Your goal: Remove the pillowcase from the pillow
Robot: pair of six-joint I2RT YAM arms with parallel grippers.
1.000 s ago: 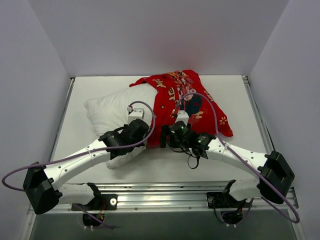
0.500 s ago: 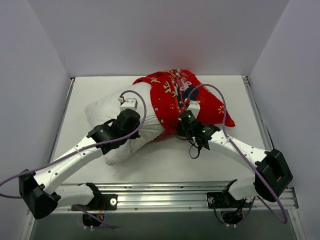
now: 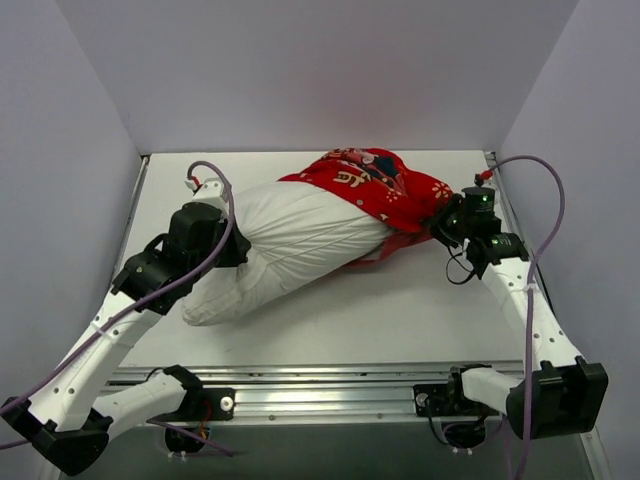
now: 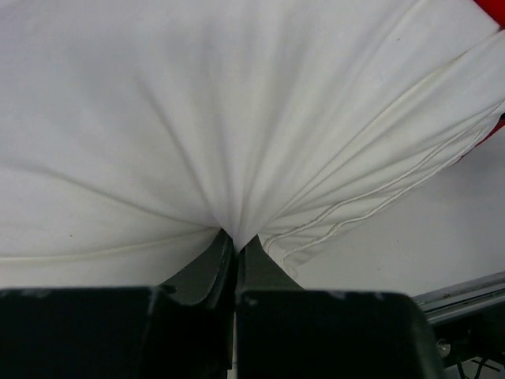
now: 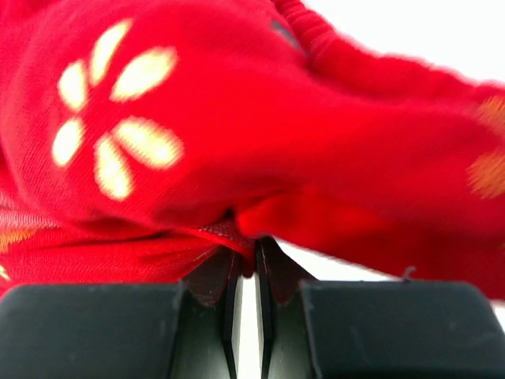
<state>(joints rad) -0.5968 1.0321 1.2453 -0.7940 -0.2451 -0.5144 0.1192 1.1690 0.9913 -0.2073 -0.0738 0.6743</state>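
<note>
- The counter [image 3: 420, 310] is plain white and fills the middle of the top view. Pale grey walls [image 3: 300, 70] box it in on the left, right and far sides, and a metal rail [image 3: 330, 385] runs along the bottom edge.
- The pillow [image 3: 290, 240] lies slantwise across the counter, from lower left towards the upper centre. It is plump and white and drawn into long creases, with a piped seam showing in my left wrist view.
- The pillowcase [image 3: 385, 190] covers only the pillow's upper-right end. It is bright red and bunched, with gold characters and gold flower prints.
- My left claw [image 4: 234, 241], at the left-centre of the top view, is pressed together, pinching a gather of white pillow fabric.
- My right claw [image 5: 246, 254], at the upper right of the top view, is pressed together on a fold of the red pillowcase at its right edge.
</note>
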